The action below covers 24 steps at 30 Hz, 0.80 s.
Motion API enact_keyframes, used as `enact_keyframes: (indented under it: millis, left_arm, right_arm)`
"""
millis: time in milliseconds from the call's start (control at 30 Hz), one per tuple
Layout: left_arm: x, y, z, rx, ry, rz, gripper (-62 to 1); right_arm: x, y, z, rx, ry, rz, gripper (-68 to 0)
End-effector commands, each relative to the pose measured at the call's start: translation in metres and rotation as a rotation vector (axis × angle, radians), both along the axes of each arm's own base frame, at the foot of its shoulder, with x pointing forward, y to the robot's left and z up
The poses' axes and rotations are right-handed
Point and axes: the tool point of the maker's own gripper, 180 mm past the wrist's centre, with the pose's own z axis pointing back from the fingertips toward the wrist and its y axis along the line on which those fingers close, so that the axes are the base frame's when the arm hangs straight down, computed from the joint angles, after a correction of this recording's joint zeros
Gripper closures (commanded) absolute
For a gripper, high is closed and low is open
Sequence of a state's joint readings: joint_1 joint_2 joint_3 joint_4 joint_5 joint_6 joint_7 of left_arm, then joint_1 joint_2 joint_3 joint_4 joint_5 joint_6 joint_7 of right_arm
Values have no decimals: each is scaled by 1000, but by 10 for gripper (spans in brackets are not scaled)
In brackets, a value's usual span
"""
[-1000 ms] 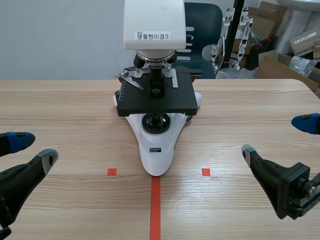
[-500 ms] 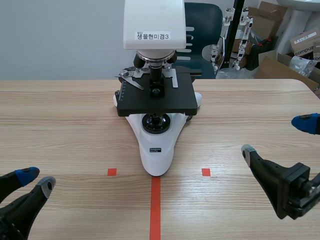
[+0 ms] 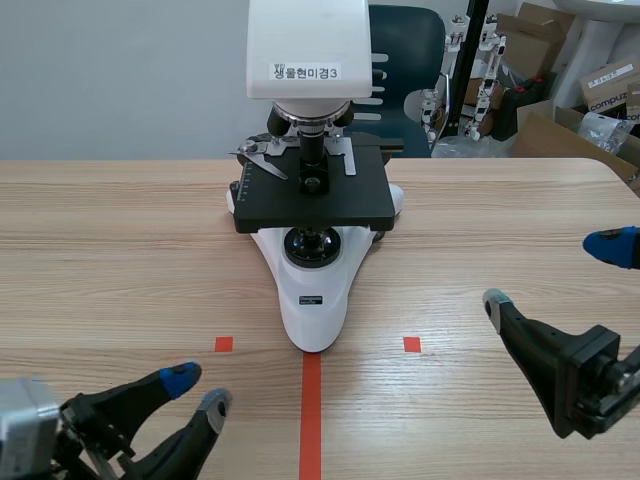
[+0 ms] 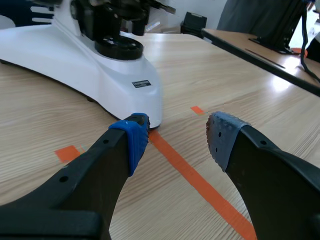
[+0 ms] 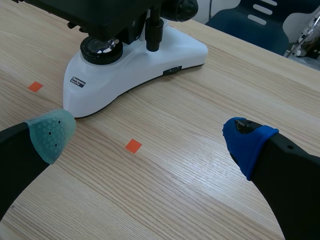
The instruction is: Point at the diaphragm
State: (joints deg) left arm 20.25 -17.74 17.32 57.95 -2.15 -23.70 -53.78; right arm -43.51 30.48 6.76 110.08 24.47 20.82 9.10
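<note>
I am seeing my spread left gripper (image 3: pixel 198 392) nearer; the diaphragm (image 3: pixel 312 243) is lying ahead, under the stage (image 3: pixel 345 205).

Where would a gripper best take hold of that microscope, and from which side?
Probably the white base of the microscope, at its narrow front end, coming from the robot's side, low along the table, one finger on each flank. It tapers there toward the robot, whereas the black stage above is wide and flat.
</note>
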Motion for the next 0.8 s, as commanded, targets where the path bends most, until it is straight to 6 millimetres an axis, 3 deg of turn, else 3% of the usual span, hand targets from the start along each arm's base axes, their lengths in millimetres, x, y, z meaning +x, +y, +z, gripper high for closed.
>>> enact_keyframes:
  millis: [0,400,767]
  left_arm:
    - [3,-11,8,4,-48,-9,-287]
    - [32,-51,14,54,-100,-68,-287]
    - [62,-49,26,28,-126,-24,-287]
  right_arm:
    - [4,1,9,7,-35,7,-679]
    - [4,1,9,7,-35,7,-679]
    - [4,1,10,7,-35,7,-679]
